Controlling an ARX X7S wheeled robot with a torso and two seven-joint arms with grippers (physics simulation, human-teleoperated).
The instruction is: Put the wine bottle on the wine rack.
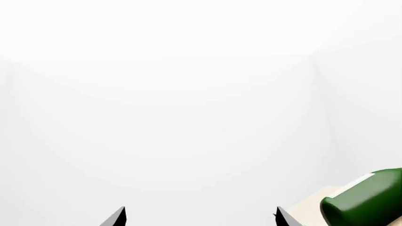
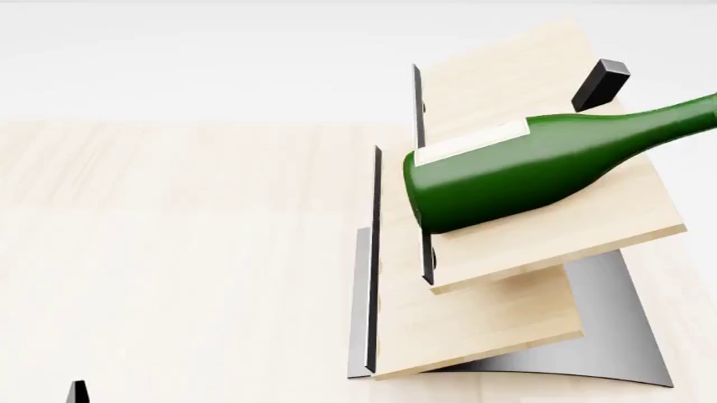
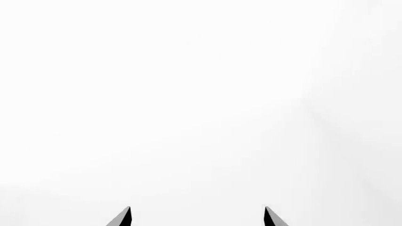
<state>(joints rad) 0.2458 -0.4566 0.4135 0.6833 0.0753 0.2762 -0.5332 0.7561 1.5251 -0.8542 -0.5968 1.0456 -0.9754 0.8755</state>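
Note:
The dark green wine bottle [image 2: 526, 168] lies on its side on the top slanted board of the wine rack [image 2: 493, 327]. Its base points left and its neck runs off the head view's right edge, so the cork is out of view. A pale label [image 2: 471, 143] shows on its upper side. In the left wrist view, my left gripper [image 1: 201, 207] is open and empty, with the bottle's base [image 1: 367, 197] off to one side, apart from it. One dark fingertip [image 2: 76, 392] shows at the head view's bottom left. My right gripper [image 3: 197, 207] is open, facing only white.
The rack stands on a light wood tabletop [image 2: 168, 235]. It has dark metal edges [image 2: 375, 227], a curved grey base [image 2: 616, 336] and a small black block [image 2: 599, 84] at its far end. A white wall lies behind.

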